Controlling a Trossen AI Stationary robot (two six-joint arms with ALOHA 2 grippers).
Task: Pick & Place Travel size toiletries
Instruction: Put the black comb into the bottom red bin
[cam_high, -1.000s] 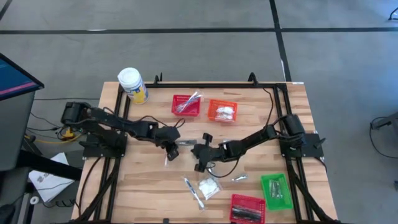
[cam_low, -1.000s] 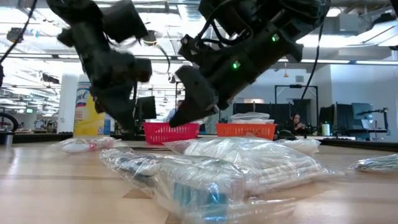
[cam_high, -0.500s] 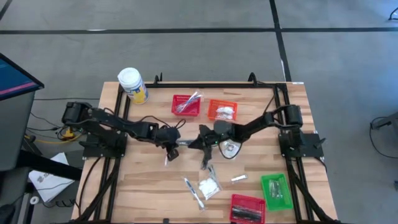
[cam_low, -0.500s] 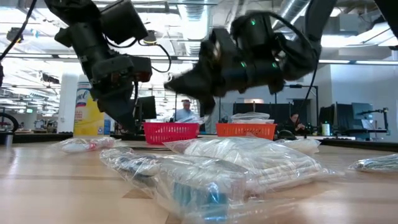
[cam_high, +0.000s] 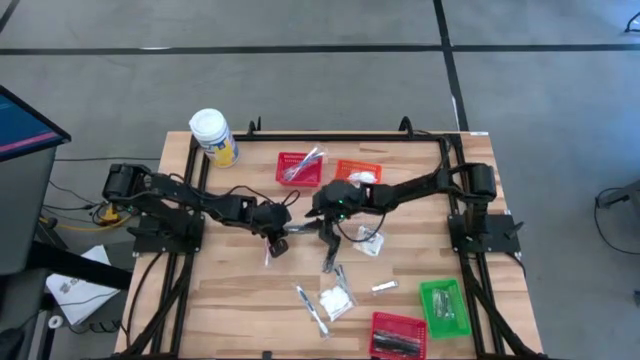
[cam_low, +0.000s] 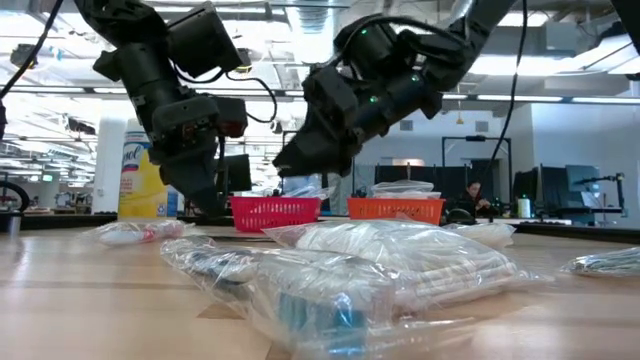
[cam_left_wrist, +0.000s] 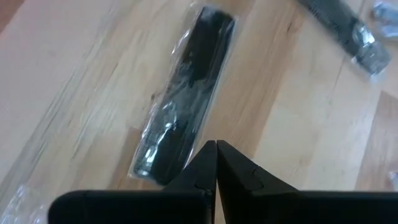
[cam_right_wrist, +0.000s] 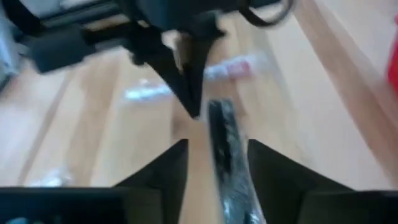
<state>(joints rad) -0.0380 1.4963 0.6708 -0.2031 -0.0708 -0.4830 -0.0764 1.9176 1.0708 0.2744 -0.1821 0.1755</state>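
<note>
A dark stick in a clear wrapper (cam_high: 330, 262) (cam_left_wrist: 186, 106) lies flat on the wooden table between my two grippers. My left gripper (cam_high: 277, 243) (cam_left_wrist: 216, 144) is shut, points steeply down just left of the stick, and has nothing between its fingers. My right gripper (cam_high: 325, 228) (cam_right_wrist: 217, 146) is open and hangs above the stick's far end, clear of the table (cam_low: 290, 165). More travel size toiletries lie toward the near edge: a white packet (cam_high: 337, 298), a wrapped stick (cam_high: 310, 305) and a small silver packet (cam_high: 383, 288).
A red basket (cam_high: 300, 168) and an orange basket (cam_high: 358, 178) stand at the far side, a green one (cam_high: 443, 305) and a second red one (cam_high: 398, 335) at the near right. A white-lidded yellow jar (cam_high: 213, 137) stands far left. A white packet (cam_high: 368, 240) lies just in front of the right arm.
My right arm has swung toward the table's far edge and risen a little, so its gripper now hangs over the dark stick's far end. The white packet that the arm covered now shows. The left gripper has kept its place.
</note>
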